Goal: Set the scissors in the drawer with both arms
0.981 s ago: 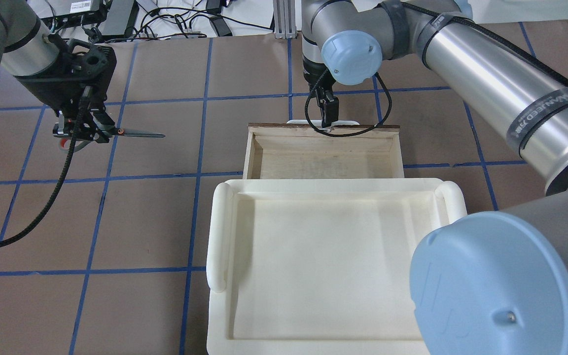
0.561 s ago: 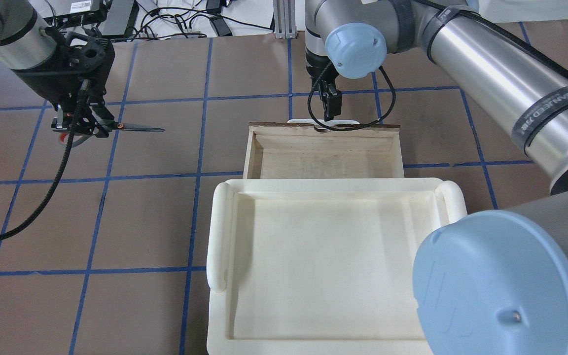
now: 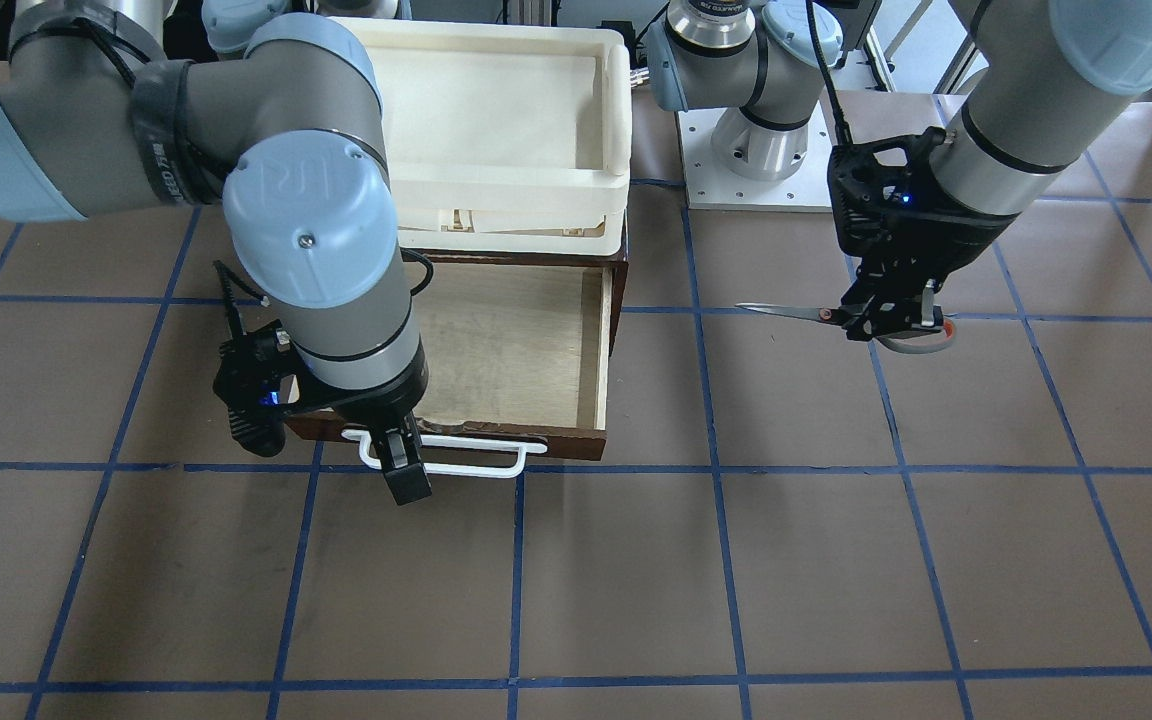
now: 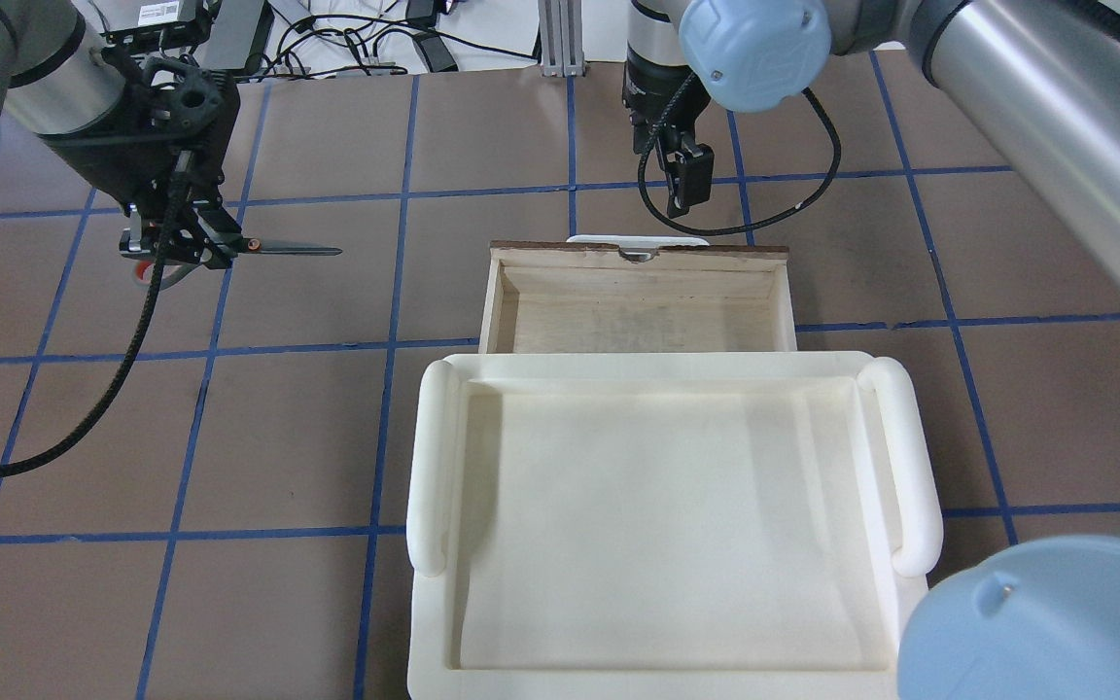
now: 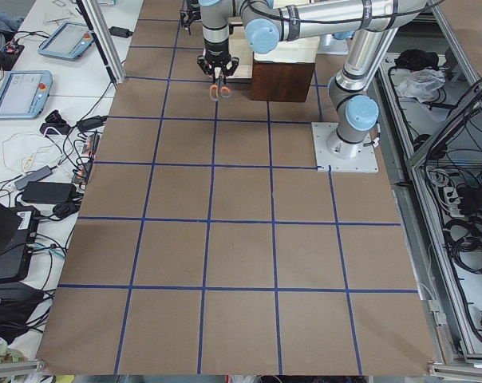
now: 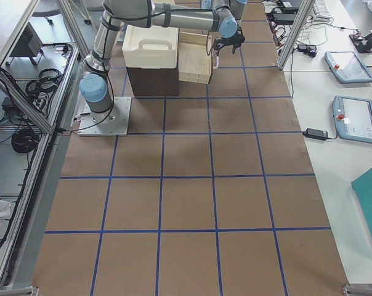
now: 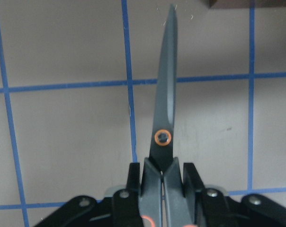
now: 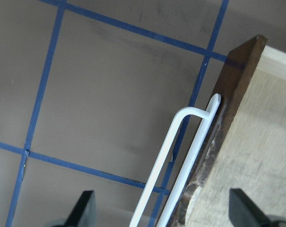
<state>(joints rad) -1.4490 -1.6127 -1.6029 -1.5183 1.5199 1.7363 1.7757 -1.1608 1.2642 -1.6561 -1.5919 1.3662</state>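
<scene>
The scissors [image 4: 293,250] hang level over the table, far left of the drawer, blades pointing toward it. My left gripper [image 4: 210,248] is shut on their handles; the left wrist view shows the closed blades [image 7: 165,104] sticking out from the clamped fingers [image 7: 133,184]. The drawer [image 4: 638,316] stands pulled open, its pale plywood inside empty. My right gripper [image 4: 691,194] is open and empty, just beyond and above the white bar handle [image 4: 638,239]. In the right wrist view the handle [image 8: 181,156] lies between the spread fingertips [image 8: 84,208], untouched.
The cream-white foam tray [image 4: 432,467] sits on top of the dark cabinet, on the near side of the open drawer. The table is brown with blue tape lines. Cables and boxes lie past the far edge [image 4: 346,39].
My right gripper has drawn up from the drawer handle. My left gripper has shifted slightly right with the scissors.
</scene>
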